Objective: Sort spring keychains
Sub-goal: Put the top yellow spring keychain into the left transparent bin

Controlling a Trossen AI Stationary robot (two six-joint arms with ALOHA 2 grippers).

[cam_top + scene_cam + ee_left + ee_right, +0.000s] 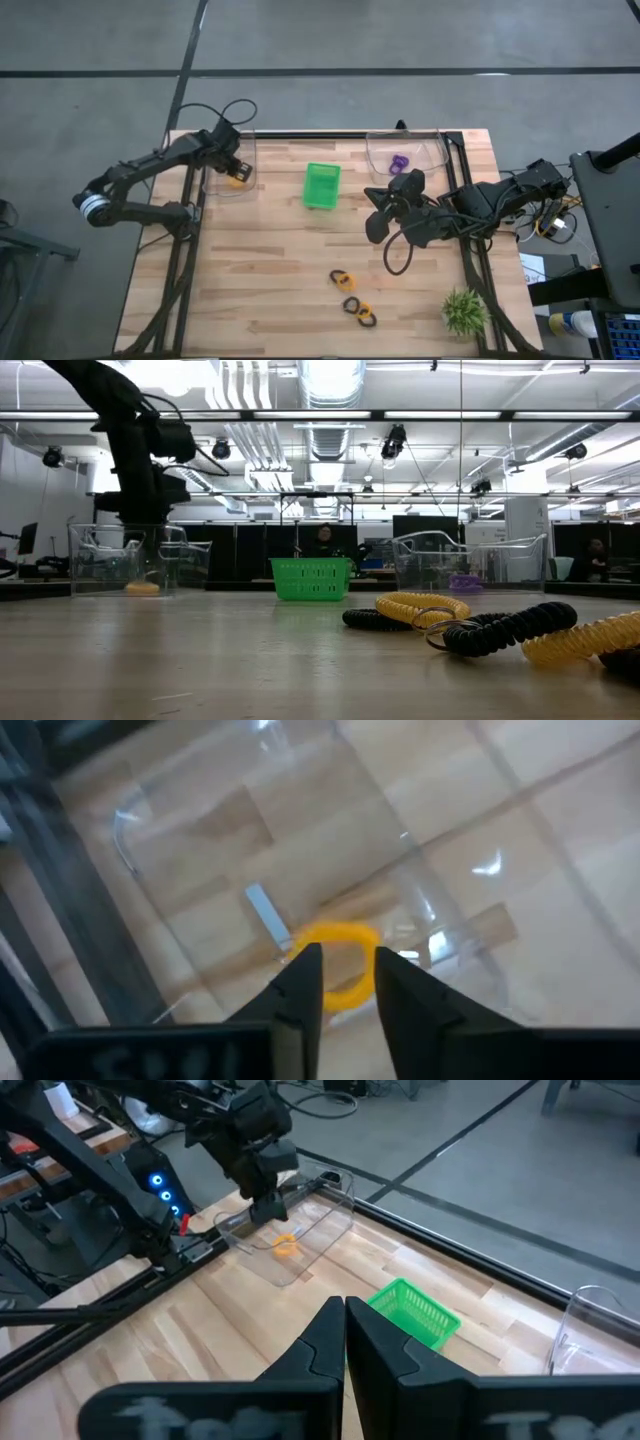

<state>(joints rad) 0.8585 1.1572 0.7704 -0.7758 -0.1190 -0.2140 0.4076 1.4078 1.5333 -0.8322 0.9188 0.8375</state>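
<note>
An orange-yellow spring keychain [345, 982] lies on the floor of the left clear bin [228, 165], also seen as a flat coil [142, 588] in the low view. My left gripper [348, 970] hangs open just above it, fingers pointing down into the bin, touching nothing. A purple keychain [399, 162] rests in the right clear bin [408, 152]. Yellow and black keychains [343, 279] [358, 311] lie on the table's near middle, large in the low view [470, 622]. My right gripper [345, 1315] is shut and holds nothing, hovering right of the green basket [321, 185].
The green basket stands at the table's middle between the two bins. A spiky green plant [465, 310] sits at the near right corner. A cable loops in the air beside the right arm's wrist. Bare wood lies left of the loose keychains.
</note>
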